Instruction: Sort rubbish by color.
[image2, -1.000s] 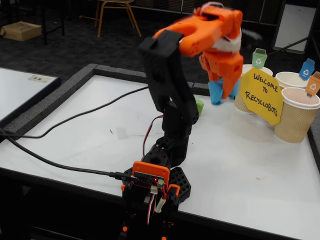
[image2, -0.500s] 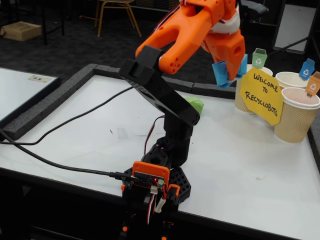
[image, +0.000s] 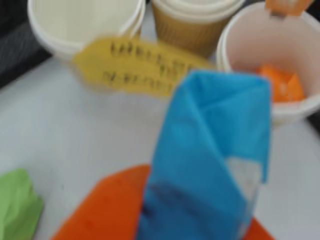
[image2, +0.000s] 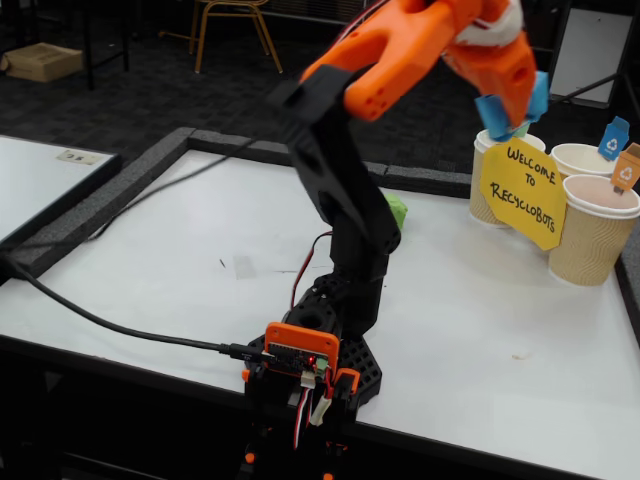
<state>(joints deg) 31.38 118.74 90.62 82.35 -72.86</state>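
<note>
Yellow sign (image2: 522, 192) in fixed view, leaning vs. the paper cups at right: hand-lettered "WELCOME TO RECYCLOBOTS", black ink, 3 lines. Same sign in wrist view (image: 140, 67): dark lettering in 3 rows visible, too blurred to read.

Small tags on the cups, fixed view: blue tag (image2: 614, 138) and orange tag (image2: 627, 168) each w/ a white recycling symbol; no words legible on either.

Small label (image2: 70, 156) on the neighbouring table at left, fixed view: printing too small to read.

No other text, brand or nos. legible on arm, circuit board or cups.
</note>
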